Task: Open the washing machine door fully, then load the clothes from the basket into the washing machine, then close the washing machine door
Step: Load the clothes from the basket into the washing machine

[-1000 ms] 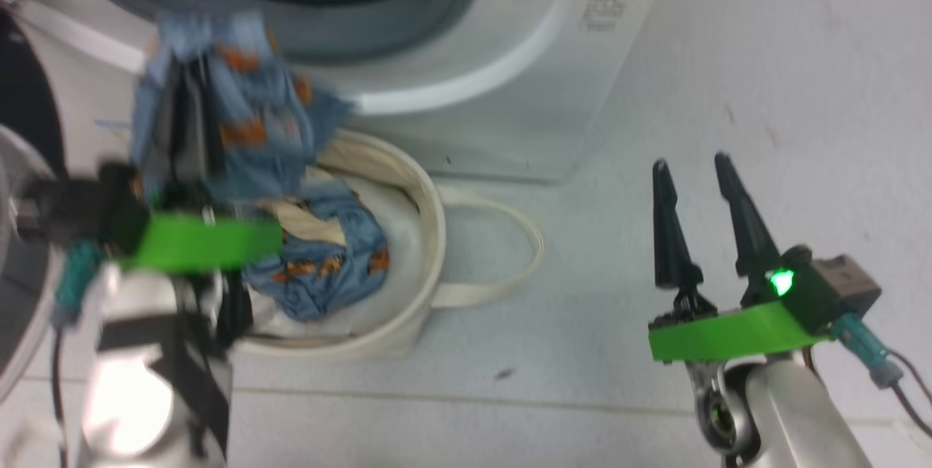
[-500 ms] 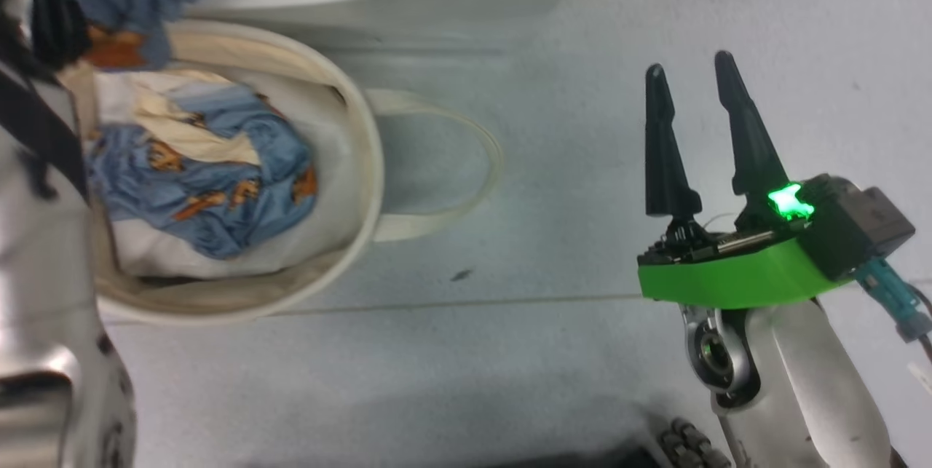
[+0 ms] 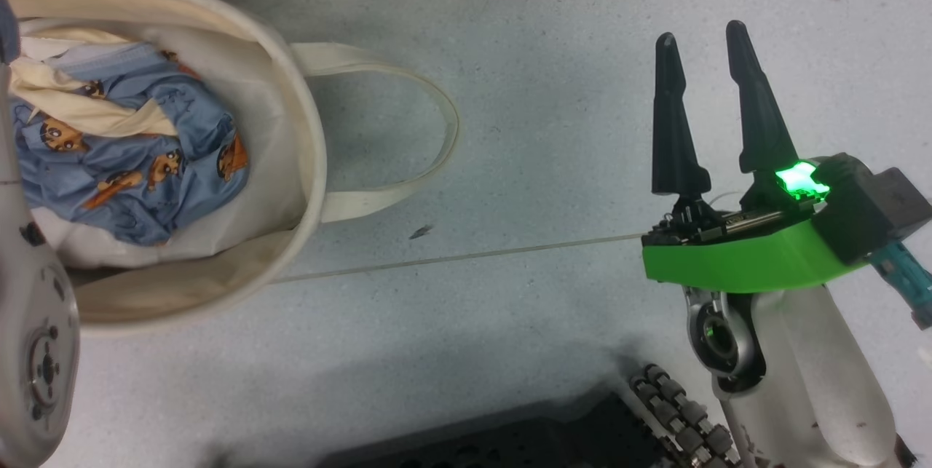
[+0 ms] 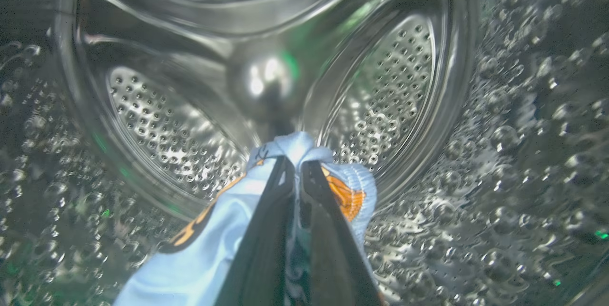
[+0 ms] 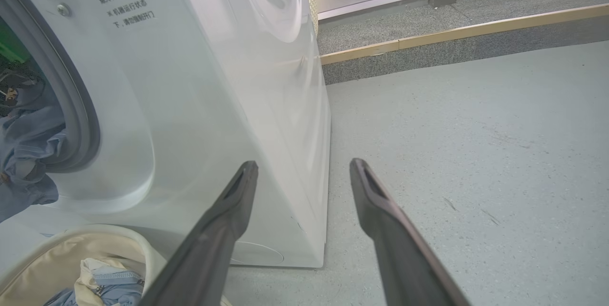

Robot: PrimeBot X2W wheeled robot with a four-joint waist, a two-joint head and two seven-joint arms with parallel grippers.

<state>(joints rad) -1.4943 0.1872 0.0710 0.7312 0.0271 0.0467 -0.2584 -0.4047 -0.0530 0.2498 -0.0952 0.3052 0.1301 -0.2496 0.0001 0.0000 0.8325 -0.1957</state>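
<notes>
Where a second earlier the soft light-blue garment (image 4: 214, 258) with orange-brown cartoon figures had hung from the left gripper (image 4: 296, 163) above the basket and just outside the machine's mouth, it had now been carried inside. The left wrist view looked straight down the shiny perforated steel drum (image 4: 166, 120). The two dark fingers were pressed together on a bunched fold of the cloth, and the rest trailed back beneath them. The right wrist view showed blue fabric (image 5: 28, 130) draped across the grey gasket at the opening of the big white washing machine (image 5: 214, 106).

The head camera had also tipped down, so the shift of the picture was not a move of the things. Against the round cream canvas basket (image 3: 313, 148), close to its far wall, a second garment (image 3: 131, 162) of the same print lay on white padding. One loop handle (image 3: 437, 104) sprawled on the grey floor (image 3: 546, 126). Well to the side the right gripper (image 3: 700, 31) hovered over the floor, fingers spread and holding nothing.

By this reading the first load was ready to be let go deep in the drum. One more piece remained, and after it the door.
</notes>
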